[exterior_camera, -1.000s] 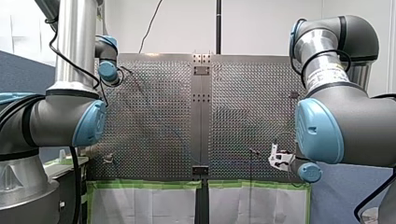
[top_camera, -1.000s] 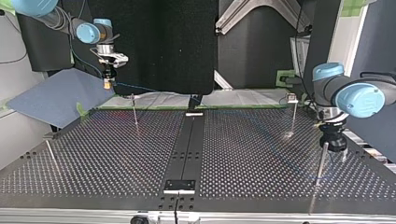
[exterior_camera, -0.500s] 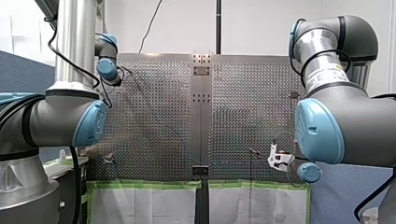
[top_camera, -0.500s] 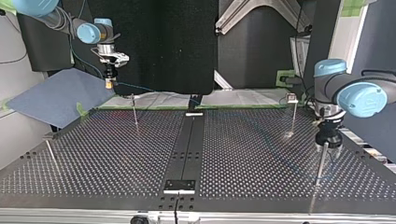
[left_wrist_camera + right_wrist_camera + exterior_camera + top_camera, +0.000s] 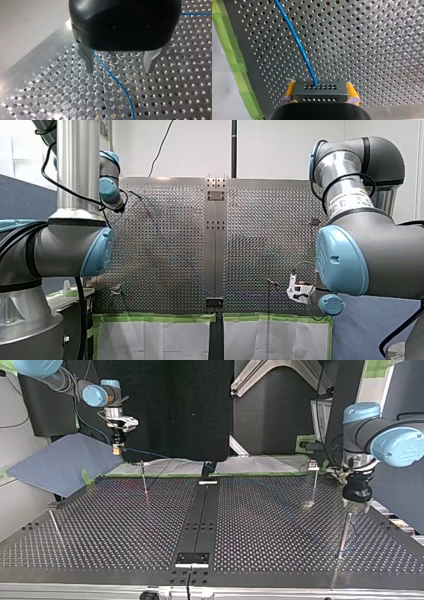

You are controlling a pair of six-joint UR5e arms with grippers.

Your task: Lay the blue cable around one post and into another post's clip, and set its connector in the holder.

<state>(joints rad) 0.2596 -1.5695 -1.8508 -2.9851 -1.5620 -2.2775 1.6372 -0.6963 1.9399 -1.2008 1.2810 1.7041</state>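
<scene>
Perforated table [image 5: 62, 100] | thin blue cable [image 5: 297, 45] | right fingers [image 5: 290, 90] grip connector [image 5: 319, 93] | left fingers [image 5: 88, 61] wide, seemingly astride

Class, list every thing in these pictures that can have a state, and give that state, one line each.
left gripper: open.
right gripper: shut on the connector.
connector: clamped in the right gripper, blue cable entering it.
blue cable: held at the connector end; runs ungripped beneath the left gripper.
posts: upright on the table.
</scene>
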